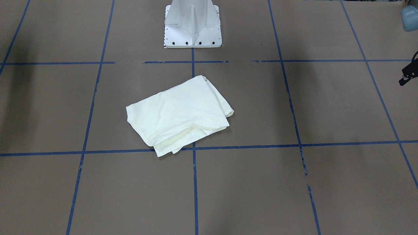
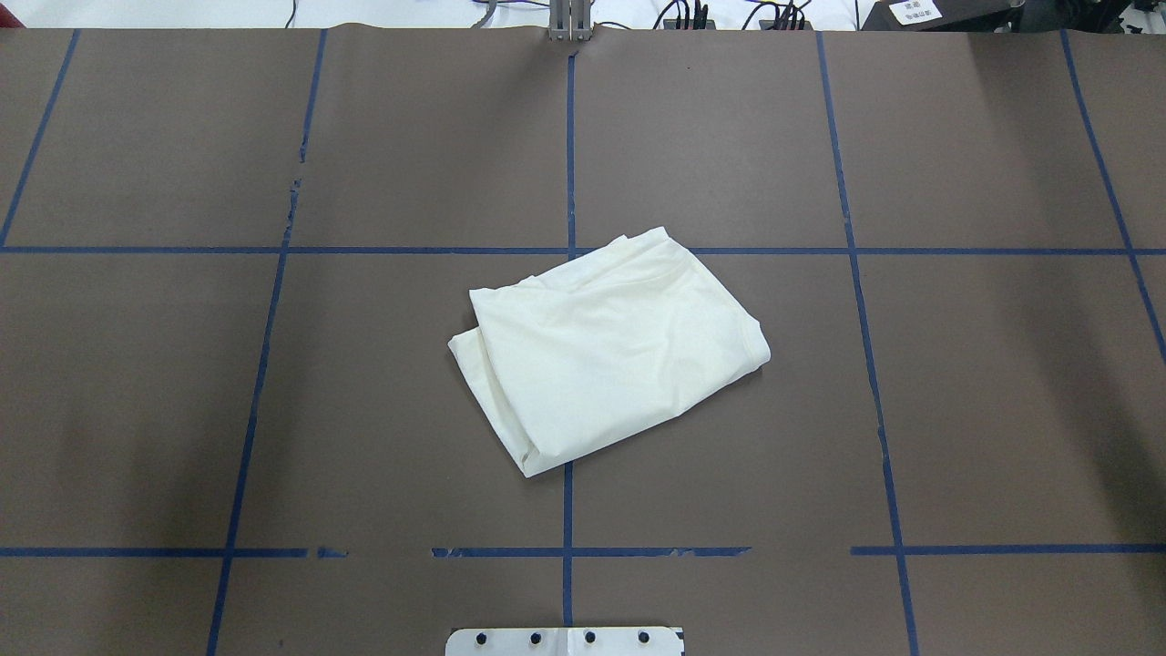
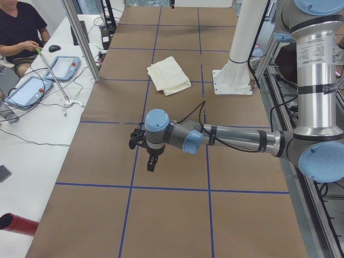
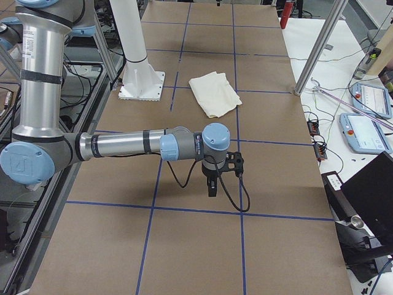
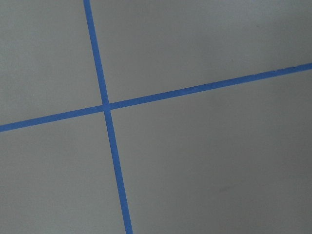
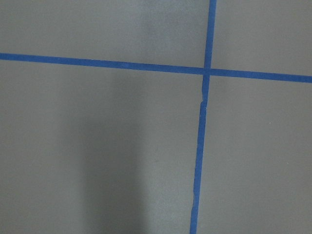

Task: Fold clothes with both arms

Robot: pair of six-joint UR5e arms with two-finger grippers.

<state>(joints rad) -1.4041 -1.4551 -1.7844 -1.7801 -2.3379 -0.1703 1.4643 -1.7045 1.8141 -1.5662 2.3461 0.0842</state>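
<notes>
You see the cream shirt (image 2: 610,351) lying folded on the brown table (image 2: 911,410), plain side up, just in front of the white base (image 1: 192,29). The left gripper (image 3: 151,164) hangs far off to one side of the base, and the right gripper (image 4: 210,187) far off to the other. You cannot tell if either is open or closed.

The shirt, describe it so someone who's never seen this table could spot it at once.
Start at the brown table crossed by blue tape lines, then find the white pedestal base. Just in front lies the shirt, a folded cream-white bundle, the only cloth there.
</notes>
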